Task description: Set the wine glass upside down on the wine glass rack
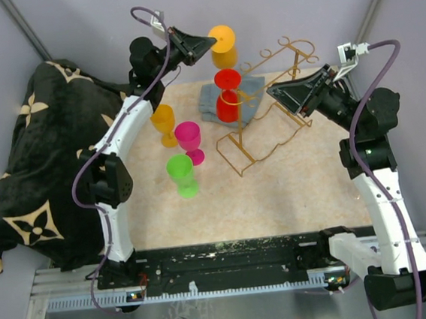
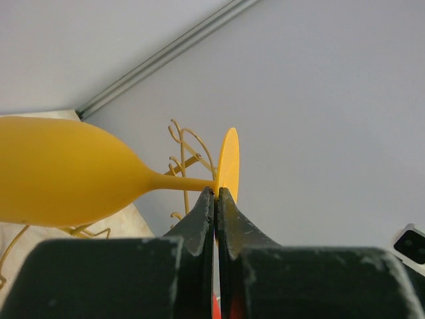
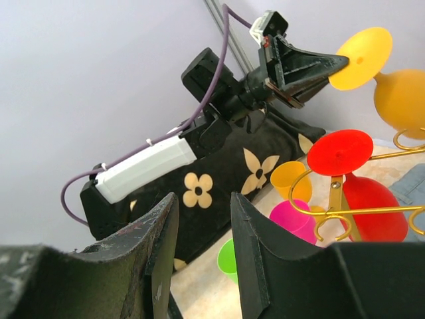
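Left gripper (image 2: 216, 193) pinches the glass (image 2: 60, 169) by its foot, stem vertical, seemingly just above the rack (image 1: 265, 117); right gripper (image 3: 202, 199) gapes empty.

Both my left gripper (image 1: 213, 43) and my right gripper (image 1: 276, 91) are matte black. My arm links (image 1: 127, 134) are white with black joints, and my cables (image 1: 380, 43) are purple. The yellow wine glass (image 1: 223, 44) is one solid golden yellow from foot to bowl. The red wine glass (image 1: 227, 98) is plain bright red. The wine glass rack (image 3: 337, 197) is thin, shiny gold. Nearby I see an orange glass (image 1: 163, 123), a magenta glass (image 1: 189, 138) and a lime green glass (image 1: 182, 171). The blanket (image 1: 39, 153) is black with cream flower motifs. The cloth (image 1: 211, 103) is grey-blue, the table (image 1: 291, 190) is speckled beige and the walls (image 1: 79, 25) are pale lilac-grey.
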Available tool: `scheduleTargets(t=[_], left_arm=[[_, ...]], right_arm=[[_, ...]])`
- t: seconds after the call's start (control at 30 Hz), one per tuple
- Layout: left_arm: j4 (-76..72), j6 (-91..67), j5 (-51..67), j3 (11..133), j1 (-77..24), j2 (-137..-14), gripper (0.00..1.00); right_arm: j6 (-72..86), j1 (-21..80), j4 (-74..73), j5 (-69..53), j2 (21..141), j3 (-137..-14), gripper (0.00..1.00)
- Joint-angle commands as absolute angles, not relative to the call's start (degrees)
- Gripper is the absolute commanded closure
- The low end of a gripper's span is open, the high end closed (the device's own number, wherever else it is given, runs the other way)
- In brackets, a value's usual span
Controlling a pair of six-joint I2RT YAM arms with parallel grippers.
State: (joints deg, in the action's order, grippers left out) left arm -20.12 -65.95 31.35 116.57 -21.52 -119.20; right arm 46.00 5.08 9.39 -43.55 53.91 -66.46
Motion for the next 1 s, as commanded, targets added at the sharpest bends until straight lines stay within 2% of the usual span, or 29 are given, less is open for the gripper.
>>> scheduleTargets(t=[0.0, 0.97], left_arm=[[-18.0, -64.1, 30.5, 119.0, -22.9, -120.4, 1.0], [-11.3, -62.1, 34.0, 121.1, -27.4, -122.6, 1.0]], right_arm=[[44.6, 5.2, 10.2, -42.8, 52.3, -68.7, 0.62], [45.2, 5.2, 10.2, -42.8, 52.1, -68.0, 0.62]])
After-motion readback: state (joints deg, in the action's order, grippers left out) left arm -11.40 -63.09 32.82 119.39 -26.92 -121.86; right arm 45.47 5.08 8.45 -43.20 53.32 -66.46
